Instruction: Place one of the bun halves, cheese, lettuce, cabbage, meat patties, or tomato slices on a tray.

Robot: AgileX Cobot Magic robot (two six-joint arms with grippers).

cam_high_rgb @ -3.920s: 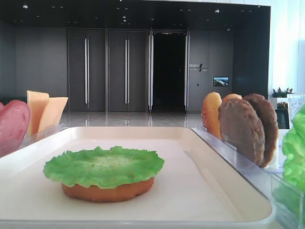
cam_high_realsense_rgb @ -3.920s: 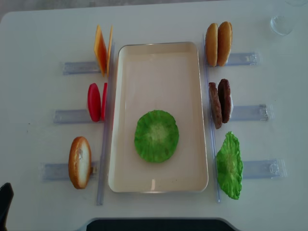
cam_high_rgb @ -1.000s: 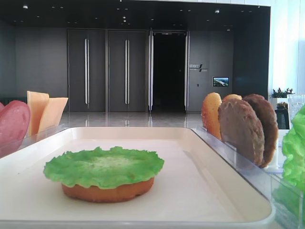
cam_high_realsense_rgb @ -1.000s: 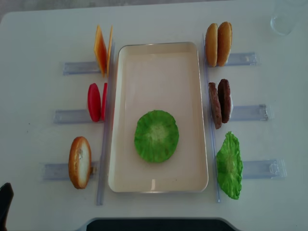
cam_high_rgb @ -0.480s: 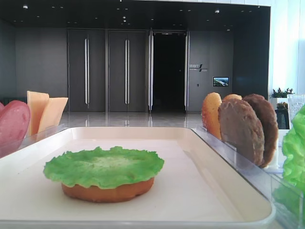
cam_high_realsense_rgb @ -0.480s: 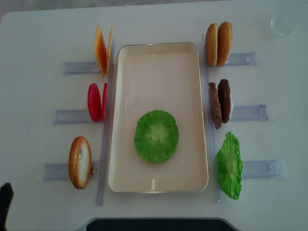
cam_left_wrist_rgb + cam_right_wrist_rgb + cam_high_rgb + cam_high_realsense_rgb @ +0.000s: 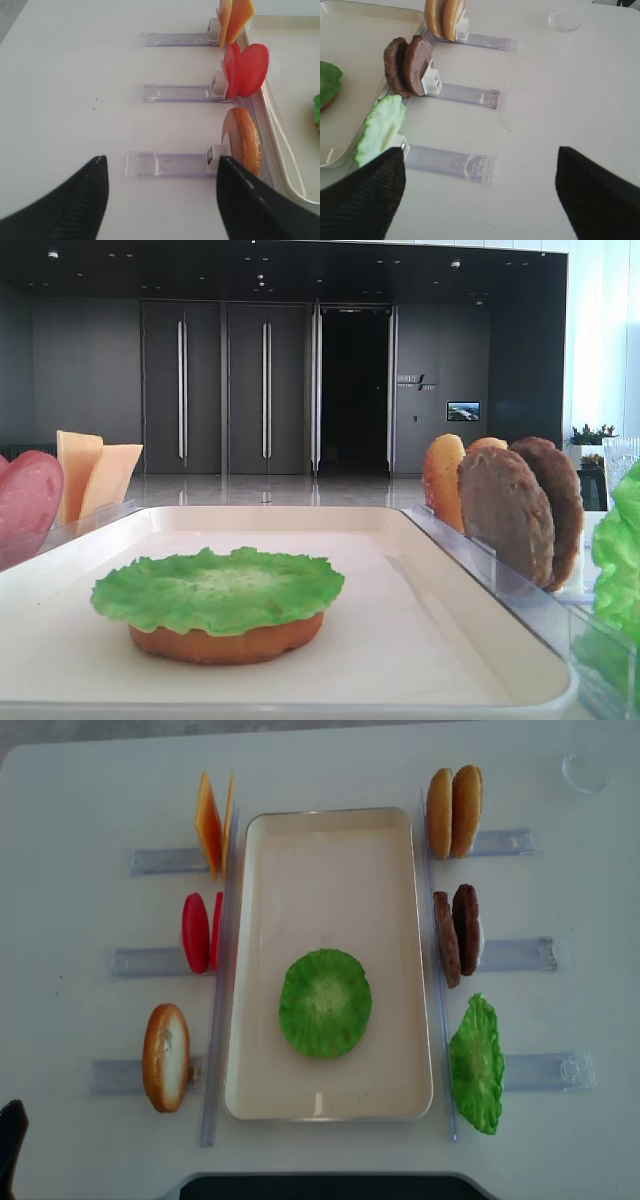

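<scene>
Currently: two layers on the tray, both grippers empty

Exterior high view. The tray (image 7: 480,640) carries one bun half (image 7: 225,640) lying flat, with a lettuce (image 7: 218,587) leaf laid directly on top of it. The meat patties (image 7: 520,510) stand on edge just outside the right rim, with two more bun halves behind them. The cheese (image 7: 95,475) and a tomato slice (image 7: 28,498) stand outside the left rim. No gripper appears here.

Right wrist view. The right gripper (image 7: 480,195) hangs over bare worktop (image 7: 560,90) with its fingers spread wide and nothing between them. The patties, the bun pair and a second lettuce leaf (image 7: 380,130) sit upright in their clear holders (image 7: 451,164), well apart from the gripper.

Left wrist view. The left gripper (image 7: 162,200) likewise stands open and empty. A single bun half (image 7: 243,140), the tomato slices (image 7: 247,70) and the cheese stand in holders beside the tray's left rim.

Overhead realsense view. Only the lettuce-topped stack lies inside the tray; every other ingredient stays in its holder.

Judgement: two placements appear complete. Patty, cheese, tomato and a closing bun half are still unplaced, and no pick is under way
</scene>
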